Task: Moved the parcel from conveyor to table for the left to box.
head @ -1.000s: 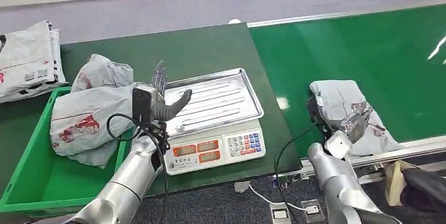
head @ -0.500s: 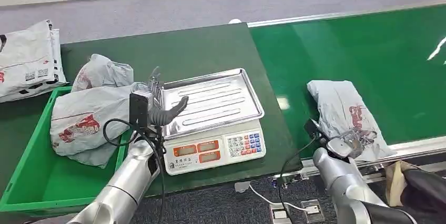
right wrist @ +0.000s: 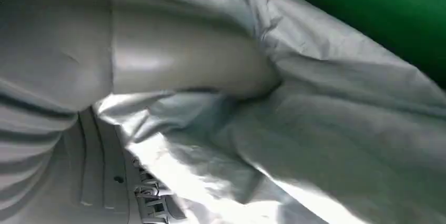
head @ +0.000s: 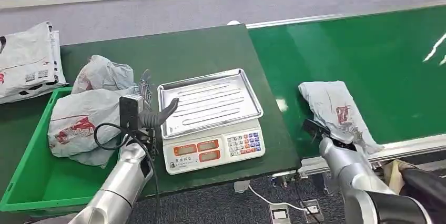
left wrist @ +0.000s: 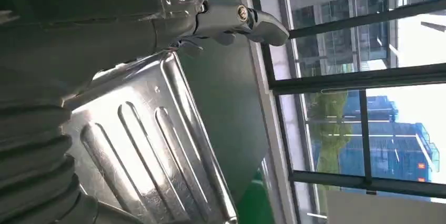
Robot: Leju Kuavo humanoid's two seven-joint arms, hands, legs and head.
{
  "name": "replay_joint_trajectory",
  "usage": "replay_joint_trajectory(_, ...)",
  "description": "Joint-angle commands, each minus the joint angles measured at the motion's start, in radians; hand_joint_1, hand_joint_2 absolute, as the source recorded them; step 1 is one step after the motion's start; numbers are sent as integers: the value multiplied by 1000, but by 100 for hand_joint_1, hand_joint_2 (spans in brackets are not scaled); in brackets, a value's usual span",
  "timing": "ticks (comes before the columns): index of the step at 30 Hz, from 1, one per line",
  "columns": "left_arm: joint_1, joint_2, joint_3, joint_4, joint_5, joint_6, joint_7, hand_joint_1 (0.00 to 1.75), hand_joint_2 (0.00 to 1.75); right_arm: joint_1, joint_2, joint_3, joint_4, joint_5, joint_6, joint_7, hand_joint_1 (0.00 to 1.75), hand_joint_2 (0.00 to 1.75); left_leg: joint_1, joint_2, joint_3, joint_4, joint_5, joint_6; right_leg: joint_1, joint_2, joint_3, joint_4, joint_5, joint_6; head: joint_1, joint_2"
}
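The grey parcel [head: 336, 105] with red print lies on the green conveyor [head: 378, 56] near its front edge. My right hand [head: 330, 139] grips the parcel's near edge and is largely hidden by it. In the right wrist view my thumb [right wrist: 184, 61] presses into the crumpled grey parcel [right wrist: 342, 129]. My left hand [head: 150, 111] hovers with its fingers apart at the left edge of the steel scale tray [head: 210, 100], holding nothing. The left wrist view has that ribbed tray [left wrist: 137, 145] just beyond my left hand [left wrist: 105, 19].
An electronic scale [head: 215, 148] stands on the dark green table [head: 173, 50]. A green box [head: 31, 176] at the left holds grey parcels [head: 79, 121]. More white parcels [head: 26, 58] lie at the far left. Cables hang below the table's front edge.
My right hand has drawn back from the top of the parcel to its near edge, and the parcel has shifted left. My left hand has moved slightly left and back, off the tray.
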State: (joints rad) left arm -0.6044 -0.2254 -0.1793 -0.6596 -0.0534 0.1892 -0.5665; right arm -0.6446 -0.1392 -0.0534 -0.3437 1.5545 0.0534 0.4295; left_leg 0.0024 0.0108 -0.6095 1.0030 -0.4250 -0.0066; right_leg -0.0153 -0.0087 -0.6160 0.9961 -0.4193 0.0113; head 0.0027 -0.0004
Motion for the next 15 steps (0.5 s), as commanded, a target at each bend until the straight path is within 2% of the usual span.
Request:
replay_joint_trajectory(1, 17, 35, 63, -23, -16, 8, 11, 0, 175, -82, 26, 30, 44, -52, -116, -11, 175, 175, 1, 3, 1, 0, 0, 0, 1, 4, 0, -1, 1, -1, 0, 0)
replay_joint_trajectory(2, 20, 37, 64, -31, -20, 11, 11, 0, 175, -93, 31, 32, 42, -55, -135, -14, 175, 175, 1, 3, 1, -1, 0, 0, 1, 5, 0, -1, 1, -1, 0, 0)
replay_joint_trajectory(3, 28, 41, 67, -45, -30, 24, 12, 0, 175, -104, 41, 4, 25, -96, -236, -40, 175, 175, 0, 3, 1, -1, 0, 0, 0, 4, 0, -1, 1, -1, 0, 0)
replay_joint_trajectory(4, 34, 45, 71, -55, -30, 24, 13, 0, 175, -117, 44, 5, 16, -100, -271, -44, 175, 175, 1, 5, 2, -1, 0, -1, 1, 7, -1, -1, 1, -2, 0, 0)
replay_joint_trajectory(5, 45, 51, 77, -69, -36, 33, 15, 0, 175, -133, 55, -17, -16, -142, -388, -89, 175, 175, 0, 5, 0, 0, 0, -1, 0, 6, -2, 1, 1, -1, 0, 0)
replay_joint_trajectory(6, 50, 54, 79, -75, -37, 34, 14, 0, 175, -145, 59, -18, -35, -150, -417, -105, 175, 175, 0, 5, 1, 0, 0, -1, 0, 7, -2, 1, 1, -2, 0, 0)
replay_joint_trajectory(7, 55, 55, 84, -81, -39, 42, 12, 0, 175, -150, 65, -35, -80, -190, -532, -163, 175, 175, -1, 7, 0, 0, 0, -1, -1, 8, -3, 2, 1, -2, 0, 0)
replay_joint_trajectory(9, 53, 52, 89, -79, -42, 46, 6, 0, 175, -175, 61, -25, -119, -211, -583, -197, 175, 175, -1, 8, -1, 0, 0, -1, -1, 9, -5, 3, 1, -2, 0, 0)
replay_joint_trajectory(10, 48, 48, 90, -73, -49, 56, -1, 0, 175, -181, 64, -32, -162, -260, -657, -265, 175, 175, -1, 6, -2, 1, 0, -1, -1, 7, -5, 4, 1, -2, 0, 0)
replay_joint_trajectory(11, 42, 46, 88, -66, -58, 65, -5, 0, 175, -185, 61, -25, -183, -274, -672, -275, 175, 175, -1, 3, -3, 0, 1, -1, -1, 5, -6, 3, 1, -2, 0, 0)
replay_joint_trajectory(13, 30, 40, 84, -53, -67, 74, -11, 0, 175, -173, 64, -27, -253, -360, -749, -362, 175, 175, -1, 2, -3, 0, 2, -1, -1, 3, -6, 3, 1, -2, 0, 0)
replay_joint_trajectory(15, 21, 34, 82, -46, -71, 79, -11, 0, 175, -163, 64, -24, -297, -391, -752, -383, 175, 175, -1, 1, -3, 0, 1, -1, -1, 3, -5, 3, 0, -2, 0, 0)
